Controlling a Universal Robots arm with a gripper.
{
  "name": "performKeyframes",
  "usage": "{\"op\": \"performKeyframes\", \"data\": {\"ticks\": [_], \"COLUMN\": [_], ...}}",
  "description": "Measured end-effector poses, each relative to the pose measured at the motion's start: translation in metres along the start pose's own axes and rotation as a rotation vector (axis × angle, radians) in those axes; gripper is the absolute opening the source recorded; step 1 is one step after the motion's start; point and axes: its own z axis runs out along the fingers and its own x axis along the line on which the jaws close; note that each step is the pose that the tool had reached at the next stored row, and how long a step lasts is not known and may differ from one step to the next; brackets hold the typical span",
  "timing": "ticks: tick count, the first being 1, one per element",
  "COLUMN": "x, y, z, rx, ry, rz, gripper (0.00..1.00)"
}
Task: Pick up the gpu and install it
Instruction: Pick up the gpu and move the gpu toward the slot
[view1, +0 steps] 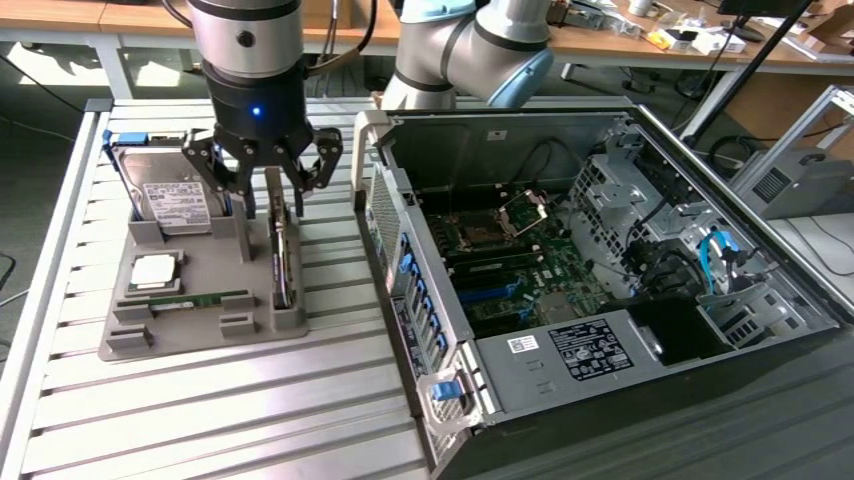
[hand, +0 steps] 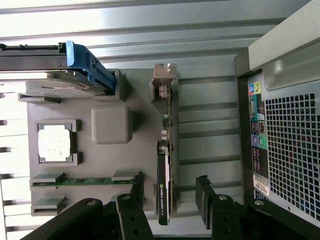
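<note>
**A:** Lay it out for me, biggest things first.

**B:** Reading the exterior view as a clock face: a slatted table (view1: 200, 420) carries everything. The open computer case (view1: 387, 230) takes the 3 o'clock half. The grey tray (view1: 187, 335) sits beside it at 9 o'clock, with the hard drive (view1: 174, 195) at its 12 o'clock end.

**A:** And the gpu?

**B:** The gpu (view1: 282, 262) stands on edge in the tray's slot nearest the case. Its long axis runs 12 to 6. In the wrist view the gpu (hand: 165, 165) shows its silver bracket (hand: 165, 80) at the end far from the gripper.

**A:** Where is it relative to the jaws?

**B:** Directly under them. The gripper (view1: 267, 200) hangs over the card's 6 o'clock portion, jaws spread wide, one at 9 and one at 3 of the card. Most of the card runs on toward 12.

**A:** Touching?

**B:** No. In the wrist view the gripper (hand: 170, 195) straddles the card, and both fingers (hand: 204, 197) stand clear of its faces. Nothing is held.
</note>
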Motion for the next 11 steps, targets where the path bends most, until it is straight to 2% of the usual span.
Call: {"op": "performKeyframes", "data": {"ticks": [11], "x": [0.0001], "y": [-0.0001], "z": [0.0036], "rx": [0.0000], "ry": [0.0000], "rz": [0.000], "gripper": [0.54]}}
